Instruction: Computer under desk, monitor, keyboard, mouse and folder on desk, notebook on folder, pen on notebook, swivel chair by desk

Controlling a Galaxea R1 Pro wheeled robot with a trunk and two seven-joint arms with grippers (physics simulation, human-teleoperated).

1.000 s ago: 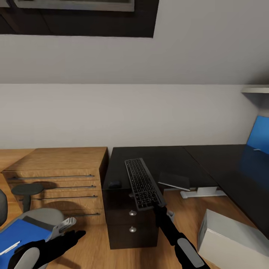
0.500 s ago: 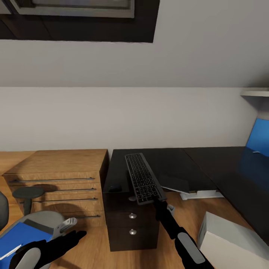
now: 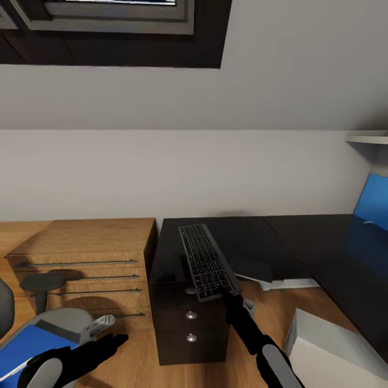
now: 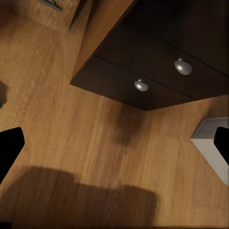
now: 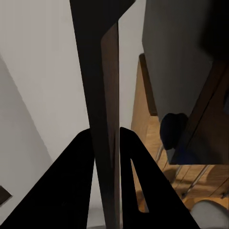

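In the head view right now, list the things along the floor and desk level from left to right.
Chair → wooden drawers → keyboard in the right hand → computer.

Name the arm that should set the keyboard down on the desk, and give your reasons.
Right. The right gripper is already shut on the keyboard's near end and holds it over the black desk. The left gripper is open with nothing between its fingers, low near the swivel chair, away from the desk.
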